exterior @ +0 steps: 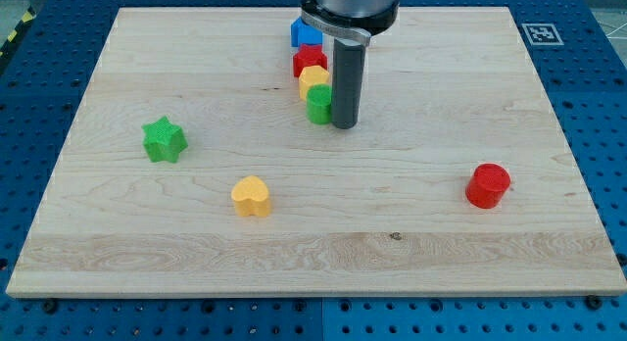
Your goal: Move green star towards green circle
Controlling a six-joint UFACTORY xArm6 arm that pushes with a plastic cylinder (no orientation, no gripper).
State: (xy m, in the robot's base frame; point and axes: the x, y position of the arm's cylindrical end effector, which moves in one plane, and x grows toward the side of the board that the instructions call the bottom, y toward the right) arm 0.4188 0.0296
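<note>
The green star [164, 140] lies at the view's left on the wooden board. The green circle [318, 104] is the lowest block in a tight column near the top centre. My tip [343, 124] stands just right of the green circle, touching or nearly touching it. The tip is far to the right of the green star.
Above the green circle in the column are a yellow block [313, 80], a red block [310, 59] and a blue block [305, 33]. A yellow heart [251, 196] lies lower centre-left. A red cylinder [488, 185] lies at the right. The wooden board [118, 243] rests on a blue perforated table.
</note>
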